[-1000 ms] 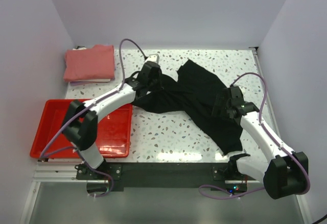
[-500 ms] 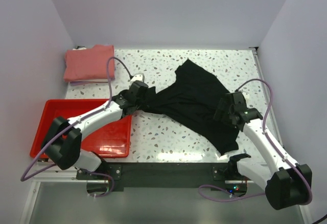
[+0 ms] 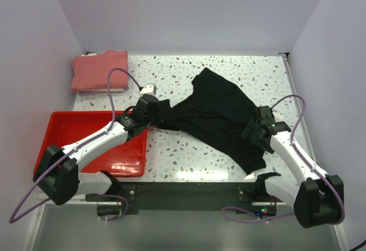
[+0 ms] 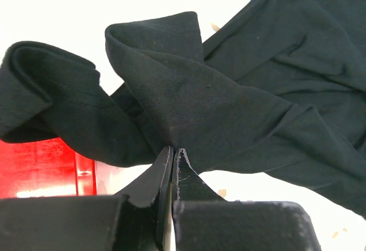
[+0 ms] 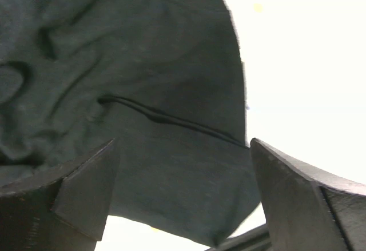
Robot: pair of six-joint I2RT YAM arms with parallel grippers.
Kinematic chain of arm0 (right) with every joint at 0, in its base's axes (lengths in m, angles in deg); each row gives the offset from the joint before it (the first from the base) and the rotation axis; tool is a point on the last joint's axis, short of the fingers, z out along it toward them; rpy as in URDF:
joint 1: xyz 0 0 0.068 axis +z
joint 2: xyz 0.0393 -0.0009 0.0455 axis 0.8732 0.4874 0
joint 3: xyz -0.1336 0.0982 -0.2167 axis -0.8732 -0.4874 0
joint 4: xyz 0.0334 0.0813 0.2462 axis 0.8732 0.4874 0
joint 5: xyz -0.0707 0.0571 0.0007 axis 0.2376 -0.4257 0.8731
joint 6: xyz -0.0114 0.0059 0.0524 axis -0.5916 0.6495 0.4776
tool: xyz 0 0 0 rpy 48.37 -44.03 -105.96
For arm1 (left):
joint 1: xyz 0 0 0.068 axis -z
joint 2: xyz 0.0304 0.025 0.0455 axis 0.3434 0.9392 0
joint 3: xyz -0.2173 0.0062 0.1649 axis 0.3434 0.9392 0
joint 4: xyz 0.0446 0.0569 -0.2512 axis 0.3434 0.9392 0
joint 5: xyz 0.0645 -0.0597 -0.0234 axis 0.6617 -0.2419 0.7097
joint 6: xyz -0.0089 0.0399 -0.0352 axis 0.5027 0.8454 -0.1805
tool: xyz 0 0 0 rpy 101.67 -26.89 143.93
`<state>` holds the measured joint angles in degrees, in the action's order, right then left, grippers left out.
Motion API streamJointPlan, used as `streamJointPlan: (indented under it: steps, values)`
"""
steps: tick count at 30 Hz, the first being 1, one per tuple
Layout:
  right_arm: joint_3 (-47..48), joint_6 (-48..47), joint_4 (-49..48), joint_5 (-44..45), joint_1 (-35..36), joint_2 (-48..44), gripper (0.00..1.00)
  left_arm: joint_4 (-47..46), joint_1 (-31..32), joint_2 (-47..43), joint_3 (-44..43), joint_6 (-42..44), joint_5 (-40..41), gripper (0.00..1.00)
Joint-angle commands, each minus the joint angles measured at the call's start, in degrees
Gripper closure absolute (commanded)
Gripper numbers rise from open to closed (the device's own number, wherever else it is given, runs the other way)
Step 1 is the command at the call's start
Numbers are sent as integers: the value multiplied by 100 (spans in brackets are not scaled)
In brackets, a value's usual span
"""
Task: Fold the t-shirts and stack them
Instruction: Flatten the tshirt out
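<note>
Step in hand: laying out the black short-sleeved cloth t-shirt (image 3: 220, 114) before folding. It lies crumpled and unfolded across the middle and right of the white speckled counter (image 3: 189, 154). The salmon-pink cloth t-shirt (image 3: 100, 71) is already folded into a rectangle at the far left corner, well apart from the black one.

Left hand (image 4: 172, 151): fully closed on a bunched fold at the left end of the black t-shirt, just beside the far right corner of the red plastic tray (image 3: 46, 148). The cloth runs taut from this grip towards the body of the shirt.

Right hand (image 5: 183, 142): jaws spread wide above the near right part of the black t-shirt, holding nothing. A hem or seam line lies between the fingers. Whether the fingertips touch the cloth cannot be told from these views.

Next move, as judged: lower the right hand onto an edge and close it. Then draw both hands apart to flatten the shirt.
</note>
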<state>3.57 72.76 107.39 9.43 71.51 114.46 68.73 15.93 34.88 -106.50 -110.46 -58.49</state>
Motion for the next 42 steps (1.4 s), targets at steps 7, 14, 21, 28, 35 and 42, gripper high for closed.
streamJointPlan:
  steps: [7,14,21,28,35,42]
  values:
    - [344,-732,-720,-1702,-92,679,10,-193,-50,-375,130,-10,284,100]
    - [124,-575,20,-1236,-92,406,9,-114,-41,-331,122,-36,469,100]
    - [-262,251,504,-1490,-92,-15,5,-88,-41,-349,113,-71,469,100]
    - [-632,577,319,-1905,-92,-315,9,-79,-50,-384,113,-71,443,100]
    - [-878,559,82,-2088,-92,-201,12,-70,-41,-410,130,-80,443,100]
    - [-992,480,-32,-2088,-101,-236,28,-79,-50,-402,130,-80,417,100]
